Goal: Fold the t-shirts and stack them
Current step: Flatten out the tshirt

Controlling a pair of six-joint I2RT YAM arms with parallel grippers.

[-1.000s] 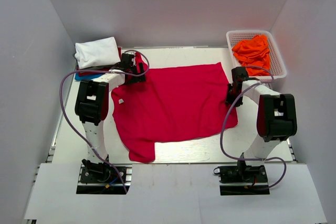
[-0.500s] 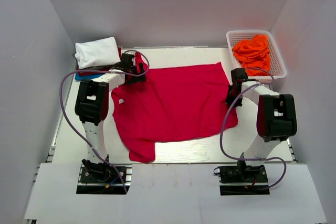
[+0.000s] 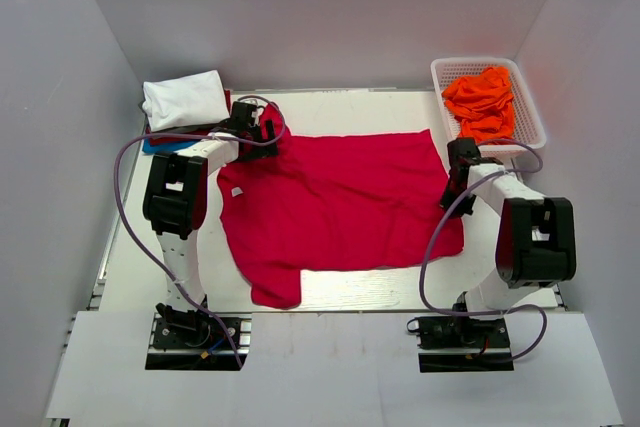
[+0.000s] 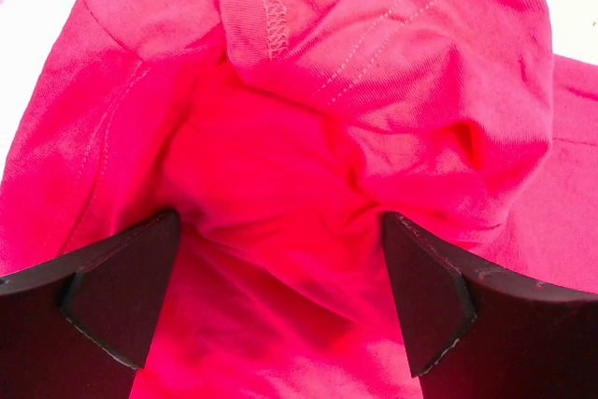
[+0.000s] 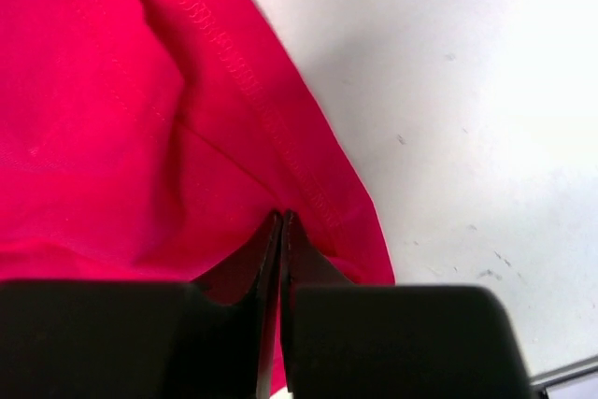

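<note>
A crimson-red t-shirt [image 3: 340, 202] lies spread flat across the middle of the table, with its small white neck label [image 3: 236, 191] at the left. My left gripper [image 3: 266, 137] is at the shirt's far left corner. In the left wrist view it [image 4: 280, 221] is open, its fingers wide apart either side of bunched red cloth [image 4: 374, 91]. My right gripper [image 3: 453, 195] is at the shirt's right edge. In the right wrist view it [image 5: 282, 217] is shut on the shirt [image 5: 121, 119] close to the stitched hem.
A folded white shirt [image 3: 183, 99] lies on a stack at the far left, with a blue one [image 3: 155, 145] showing beneath. A white basket [image 3: 527, 137] at the far right holds orange shirts [image 3: 482, 97]. Bare white table [image 5: 448, 91] shows beside the hem.
My right gripper has moved right and slightly nearer, pulling the shirt's right edge with it. The whole shirt has shifted right and lies flatter. The left gripper has hardly moved.
</note>
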